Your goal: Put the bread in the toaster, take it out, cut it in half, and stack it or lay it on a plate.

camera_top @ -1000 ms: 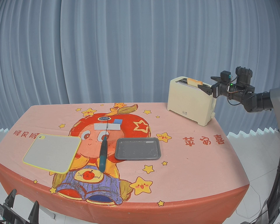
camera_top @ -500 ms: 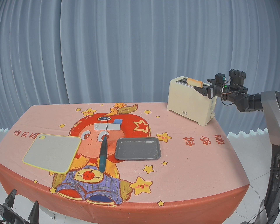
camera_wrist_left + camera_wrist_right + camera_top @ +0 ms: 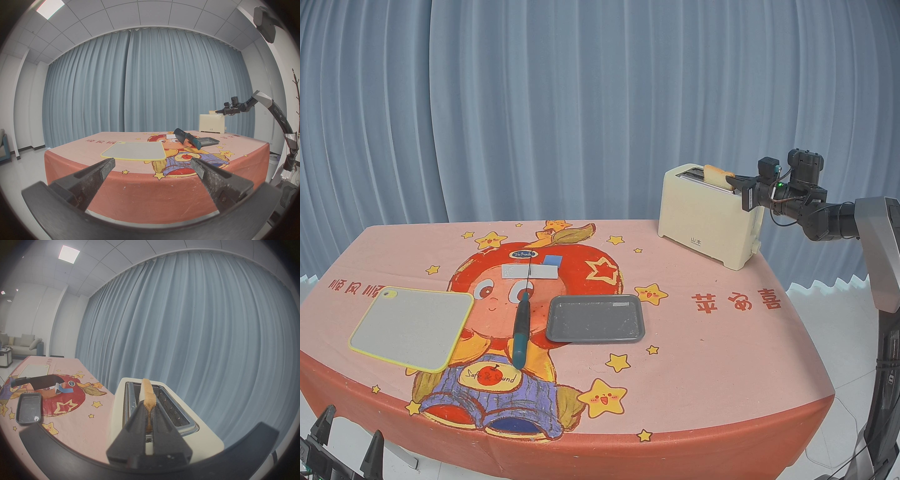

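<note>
A cream toaster point(image 3: 706, 215) stands at the table's far right corner, with a slice of bread point(image 3: 715, 174) sticking up out of one slot. My right gripper point(image 3: 734, 182) is level with the toaster's top and shut on the near end of the bread point(image 3: 147, 393), its two dark fingers point(image 3: 137, 421) pressed against both sides. A grey tray point(image 3: 595, 319) lies mid-table. Left of it lies a knife point(image 3: 520, 325) with a teal handle, and farther left a yellow-rimmed cutting board point(image 3: 412, 326). My left gripper point(image 3: 153, 168) hangs open just in front of the table's front left edge.
A small white block point(image 3: 530, 271) with a blue tag sits at the knife's blade. A blue curtain hangs right behind the table. The cloth-covered table top point(image 3: 706, 350) is bare between the tray and the toaster.
My right gripper moved left toward the toaster, and its fingers went from open to shut on the bread's end. The left arm, knife, tray and board have not moved.
</note>
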Robot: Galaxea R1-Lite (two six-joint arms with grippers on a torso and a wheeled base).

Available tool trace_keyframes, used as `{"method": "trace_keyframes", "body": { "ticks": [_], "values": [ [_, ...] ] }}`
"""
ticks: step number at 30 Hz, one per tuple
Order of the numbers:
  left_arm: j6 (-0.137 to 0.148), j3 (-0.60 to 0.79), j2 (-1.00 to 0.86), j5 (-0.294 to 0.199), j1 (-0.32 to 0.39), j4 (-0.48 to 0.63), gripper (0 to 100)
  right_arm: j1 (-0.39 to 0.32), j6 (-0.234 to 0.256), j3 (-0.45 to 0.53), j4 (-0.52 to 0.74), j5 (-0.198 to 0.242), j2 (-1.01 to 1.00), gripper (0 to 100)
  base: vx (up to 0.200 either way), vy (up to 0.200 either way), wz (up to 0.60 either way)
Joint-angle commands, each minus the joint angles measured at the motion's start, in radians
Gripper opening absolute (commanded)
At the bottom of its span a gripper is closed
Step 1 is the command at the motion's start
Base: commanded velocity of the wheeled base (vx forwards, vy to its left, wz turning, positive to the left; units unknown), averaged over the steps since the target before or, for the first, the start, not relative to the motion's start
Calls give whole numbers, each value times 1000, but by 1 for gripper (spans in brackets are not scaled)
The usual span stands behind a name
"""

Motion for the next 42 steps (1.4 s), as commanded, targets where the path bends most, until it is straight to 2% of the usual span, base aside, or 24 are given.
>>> {"method": "trace_keyframes", "body": {
  "ticks": [1, 12, 20, 25, 32, 42],
  "values": [
    [0, 8, 2, 0, 0, 0, 100, 1, -1, 6, 0, 0, -2, 0, 0, 0, 0],
    [0, 8, 2, 0, 0, 0, 100, 15, 2, 29, -2, 0, -99, 0, 0, 0, 0],
    [0, 8, 2, 0, 0, 0, 100, 20, 2, 129, -14, -3, -222, 0, 0, 0, 0],
    [0, 8, 2, 0, 0, 0, 100, 26, 12, 241, -15, -4, -334, 0, 0, 0, 0],
    [0, 10, 2, 0, 0, 0, 100, 26, 24, 324, -60, -6, -383, 0, 0, 0, 0],
    [0, 8, 2, 0, 0, 0, 100, 52, 108, 609, -209, -10, -475, 0, 0, 0, 0]
  ]
}}
